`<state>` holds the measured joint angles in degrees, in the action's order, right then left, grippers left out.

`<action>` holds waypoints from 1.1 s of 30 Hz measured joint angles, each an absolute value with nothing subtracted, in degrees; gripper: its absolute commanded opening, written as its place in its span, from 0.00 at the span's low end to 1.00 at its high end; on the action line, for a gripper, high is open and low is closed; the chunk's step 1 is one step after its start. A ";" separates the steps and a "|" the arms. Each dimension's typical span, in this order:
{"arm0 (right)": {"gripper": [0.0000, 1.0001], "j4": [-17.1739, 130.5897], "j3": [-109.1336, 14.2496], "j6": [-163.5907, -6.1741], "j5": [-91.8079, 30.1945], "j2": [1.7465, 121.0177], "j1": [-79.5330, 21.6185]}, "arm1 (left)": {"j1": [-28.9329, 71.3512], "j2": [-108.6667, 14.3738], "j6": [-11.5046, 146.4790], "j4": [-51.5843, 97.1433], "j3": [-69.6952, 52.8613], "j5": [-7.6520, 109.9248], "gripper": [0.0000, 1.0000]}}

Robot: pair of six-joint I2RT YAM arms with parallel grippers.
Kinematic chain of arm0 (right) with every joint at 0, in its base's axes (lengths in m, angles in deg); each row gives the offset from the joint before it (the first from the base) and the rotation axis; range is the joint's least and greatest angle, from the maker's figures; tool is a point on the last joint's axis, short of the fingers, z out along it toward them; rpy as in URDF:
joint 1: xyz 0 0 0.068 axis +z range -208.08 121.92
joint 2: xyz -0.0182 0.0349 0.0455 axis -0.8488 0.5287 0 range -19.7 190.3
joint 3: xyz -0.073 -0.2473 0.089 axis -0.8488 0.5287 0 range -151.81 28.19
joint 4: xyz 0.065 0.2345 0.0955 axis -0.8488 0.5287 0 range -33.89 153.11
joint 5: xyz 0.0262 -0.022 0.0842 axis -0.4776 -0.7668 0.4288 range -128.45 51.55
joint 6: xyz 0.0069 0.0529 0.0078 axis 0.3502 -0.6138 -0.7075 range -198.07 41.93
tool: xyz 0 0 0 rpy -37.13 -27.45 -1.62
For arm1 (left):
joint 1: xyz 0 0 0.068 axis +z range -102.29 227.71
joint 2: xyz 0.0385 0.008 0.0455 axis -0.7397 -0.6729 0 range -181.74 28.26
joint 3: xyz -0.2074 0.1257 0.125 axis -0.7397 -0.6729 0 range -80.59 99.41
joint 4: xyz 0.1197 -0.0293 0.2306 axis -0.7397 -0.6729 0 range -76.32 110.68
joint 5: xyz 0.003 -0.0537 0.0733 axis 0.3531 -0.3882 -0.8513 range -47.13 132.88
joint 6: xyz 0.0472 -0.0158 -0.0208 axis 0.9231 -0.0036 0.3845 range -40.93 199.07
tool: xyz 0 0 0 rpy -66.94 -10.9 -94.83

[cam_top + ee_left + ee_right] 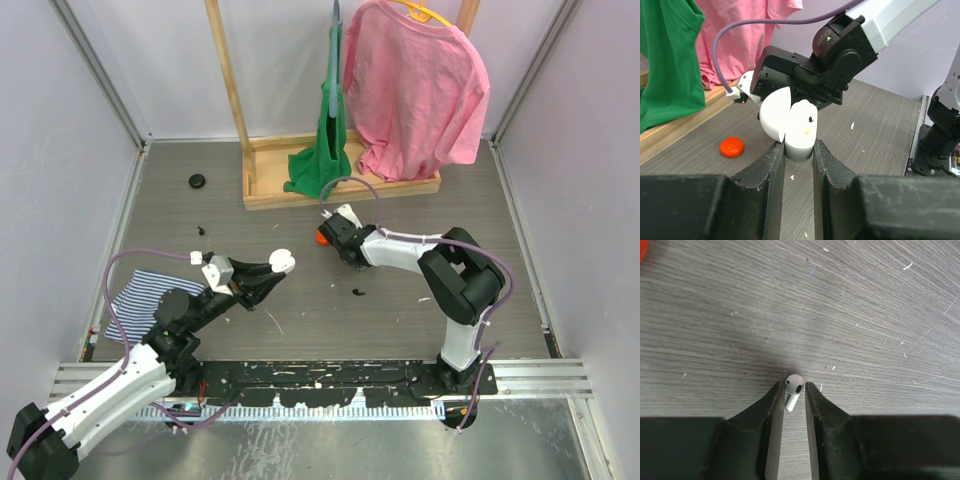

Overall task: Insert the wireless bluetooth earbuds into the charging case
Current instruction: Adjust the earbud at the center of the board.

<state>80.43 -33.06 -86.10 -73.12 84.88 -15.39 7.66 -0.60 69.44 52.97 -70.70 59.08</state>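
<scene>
My worry is the earbud (794,384): the right gripper (793,390) is closing on only its round head, with the stem angled toward 7 o'clock. On the lift it could twist or squirt out, or arrive misaligned with its socket. Those jaws are nearly closed and stand on both sides of the bud, low over the table (865,315). The left gripper (799,148) clamps the charging case (800,120) upright with its lid open, at 9 o'clock from the right gripper in the top view.

Wooden rack (262,192): pink shirt (420,90) and green shirt (325,150) hung. Striped cloth (140,295) at left. Orange disc (732,147) near rack base.
</scene>
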 measured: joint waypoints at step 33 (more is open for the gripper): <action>0.02 92.69 -45.43 -91.37 -93.23 99.87 -4.87 | 7.66 -0.32 69.42 52.93 -70.76 57.11 0.05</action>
